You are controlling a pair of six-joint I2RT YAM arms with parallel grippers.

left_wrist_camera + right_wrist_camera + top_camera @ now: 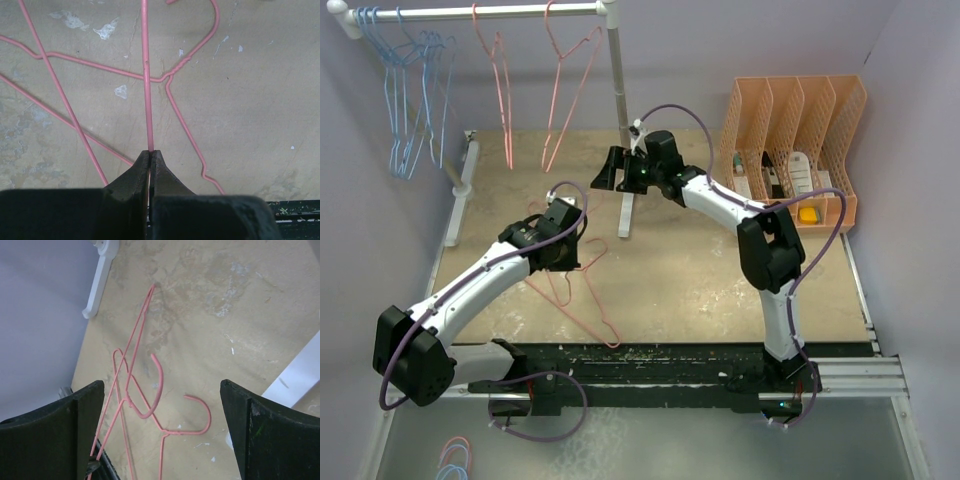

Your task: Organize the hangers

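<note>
On mottled tabletop (260, 115), thin wire hangers (162, 79)

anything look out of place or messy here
Yes: several pink hangers lie tangled on the table instead of hanging on the white rack; the left gripper pinches one wire. Stray hangers also seem dropped below its near-left corner.
</note>
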